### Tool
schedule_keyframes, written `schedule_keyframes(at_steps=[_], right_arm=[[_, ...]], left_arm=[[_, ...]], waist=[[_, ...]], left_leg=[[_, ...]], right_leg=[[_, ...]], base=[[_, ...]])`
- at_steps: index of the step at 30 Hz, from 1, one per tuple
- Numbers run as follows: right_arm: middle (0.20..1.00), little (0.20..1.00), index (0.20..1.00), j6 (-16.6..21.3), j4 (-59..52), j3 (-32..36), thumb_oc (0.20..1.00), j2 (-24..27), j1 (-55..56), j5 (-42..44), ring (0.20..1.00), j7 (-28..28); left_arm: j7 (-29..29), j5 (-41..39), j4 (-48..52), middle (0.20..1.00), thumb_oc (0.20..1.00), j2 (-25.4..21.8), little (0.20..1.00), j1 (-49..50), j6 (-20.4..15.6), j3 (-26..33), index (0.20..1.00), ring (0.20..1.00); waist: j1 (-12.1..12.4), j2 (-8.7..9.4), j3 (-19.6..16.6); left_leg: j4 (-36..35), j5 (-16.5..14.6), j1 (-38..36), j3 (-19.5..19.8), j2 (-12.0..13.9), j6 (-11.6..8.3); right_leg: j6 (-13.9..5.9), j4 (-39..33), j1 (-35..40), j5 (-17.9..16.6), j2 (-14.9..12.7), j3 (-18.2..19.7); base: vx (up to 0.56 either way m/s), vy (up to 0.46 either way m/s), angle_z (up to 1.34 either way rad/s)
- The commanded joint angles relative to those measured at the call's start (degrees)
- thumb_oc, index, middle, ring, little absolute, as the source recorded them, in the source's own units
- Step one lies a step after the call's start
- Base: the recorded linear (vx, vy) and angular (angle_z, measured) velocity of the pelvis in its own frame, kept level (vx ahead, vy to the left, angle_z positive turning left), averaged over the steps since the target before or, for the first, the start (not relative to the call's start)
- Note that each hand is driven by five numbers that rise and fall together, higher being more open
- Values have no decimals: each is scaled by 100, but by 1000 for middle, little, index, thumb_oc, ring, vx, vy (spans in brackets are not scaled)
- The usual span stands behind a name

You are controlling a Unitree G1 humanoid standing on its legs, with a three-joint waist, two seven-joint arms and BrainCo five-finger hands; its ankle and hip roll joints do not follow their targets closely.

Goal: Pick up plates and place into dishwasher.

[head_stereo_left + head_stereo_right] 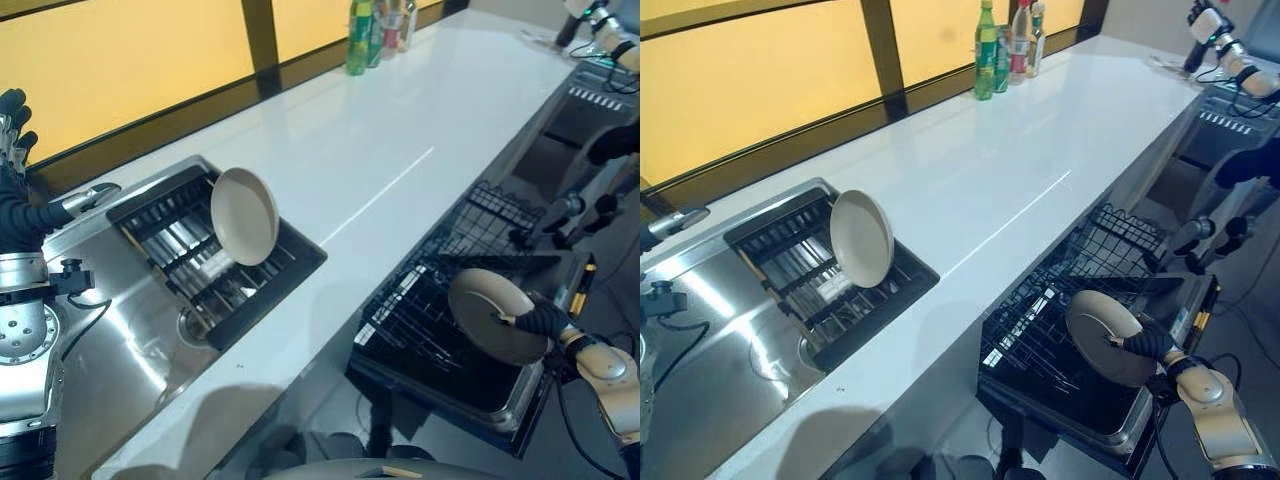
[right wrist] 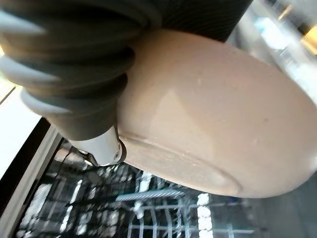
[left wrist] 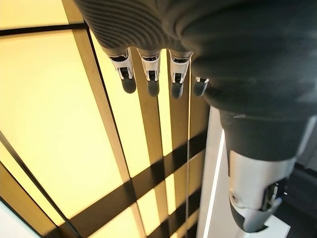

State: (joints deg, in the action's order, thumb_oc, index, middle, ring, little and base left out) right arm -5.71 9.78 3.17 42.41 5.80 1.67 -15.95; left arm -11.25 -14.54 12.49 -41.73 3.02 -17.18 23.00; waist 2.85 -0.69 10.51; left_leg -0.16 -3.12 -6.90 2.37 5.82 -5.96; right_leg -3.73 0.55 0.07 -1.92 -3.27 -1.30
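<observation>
My right hand (image 1: 540, 318) is shut on a beige plate (image 1: 492, 315) and holds it tilted just above the black wire rack (image 1: 430, 320) of the open dishwasher, at the lower right. Close up, the plate's underside (image 2: 213, 129) lies against my thumb (image 2: 101, 146), with the rack's wires beneath it. A second beige plate (image 1: 244, 215) stands on edge in the dark drying rack (image 1: 290, 270) set in the sink. My left hand (image 1: 14, 120) is raised at the far left by the yellow window, fingers (image 3: 151, 79) straight, holding nothing.
A long white counter (image 1: 400, 130) runs between the sink and the dishwasher. Bottles (image 1: 372, 30) stand at its far end by the window. A steel sink basin (image 1: 130, 350) lies beside the drying rack. Another robot arm (image 1: 605, 30) shows at the top right.
</observation>
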Motion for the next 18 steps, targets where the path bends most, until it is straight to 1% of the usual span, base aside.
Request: schedule_keyframes(at_steps=[1, 3, 4, 7, 10, 14, 16, 18], right_arm=[[200, 200, 200, 614, 109, -449, 200, 511, -826, 62, 200, -10], [200, 200, 200, 665, 197, -577, 200, 572, -997, 214, 200, 9], [200, 200, 200, 781, 336, -662, 200, 585, -1143, 303, 200, 31], [200, 200, 200, 988, 421, -776, 200, 540, -1612, 920, 200, -141], [200, 200, 200, 1141, 439, -840, 200, 475, -1840, 850, 200, -327], [200, 200, 200, 1050, 445, -981, 200, 549, -1861, 717, 200, -665], [200, 200, 200, 923, 483, -1056, 200, 568, -1756, 614, 200, -874], [200, 200, 200, 915, 591, -1168, 200, 588, -1655, 473, 200, -950]], left_arm=[[-201, 39, -55, 1000, 1000, -360, 1000, -267, -333, -420, 1000, 1000], [-279, 44, -20, 1000, 1000, -345, 1000, -284, -344, -493, 1000, 1000], [-315, 25, -56, 1000, 1000, -338, 1000, -292, -423, -541, 1000, 1000], [-380, 19, -107, 1000, 1000, -278, 1000, -371, -542, -674, 1000, 1000], [-375, 2, -219, 1000, 1000, -235, 1000, -451, -639, -734, 1000, 1000], [-401, -3, -211, 1000, 1000, -169, 1000, -467, -599, -759, 1000, 1000], [-383, -6, -177, 1000, 1000, -116, 1000, -421, -572, -749, 1000, 1000], [-380, 12, -155, 1000, 1000, -94, 1000, -410, -546, -766, 1000, 1000]], waist=[[166, 82, -10], [197, 55, 37], [229, 32, 70], [274, -35, 149], [271, -78, 183], [257, -104, 196], [255, -113, 205], [249, -131, 242]], left_leg=[[727, -111, 721, 446, -196, 154], [742, -72, 798, 482, -191, 124], [752, -49, 850, 499, -193, 110], [755, 9, 965, 532, -204, 83], [828, 112, 1087, 524, -203, 59], [934, 267, 1181, 501, -180, 30], [998, 319, 1210, 500, -177, 26], [1060, 365, 1237, 493, -166, 16]], right_leg=[[62, 570, -335, 465, -39, -589], [100, 562, -373, 477, -29, -617], [119, 558, -397, 479, -33, -643], [170, 580, -486, 509, -43, -711], [196, 634, -573, 545, -44, -725], [231, 711, -601, 615, -40, -733], [258, 745, -581, 659, -39, -725], [284, 786, -588, 682, -42, -722]], base=[[-37, -72, 15], [-32, -59, 10], [-33, -46, 3], [-38, -26, -1], [-23, 2, -9], [16, 22, 6], [64, 15, 5], [42, 19, 6]])
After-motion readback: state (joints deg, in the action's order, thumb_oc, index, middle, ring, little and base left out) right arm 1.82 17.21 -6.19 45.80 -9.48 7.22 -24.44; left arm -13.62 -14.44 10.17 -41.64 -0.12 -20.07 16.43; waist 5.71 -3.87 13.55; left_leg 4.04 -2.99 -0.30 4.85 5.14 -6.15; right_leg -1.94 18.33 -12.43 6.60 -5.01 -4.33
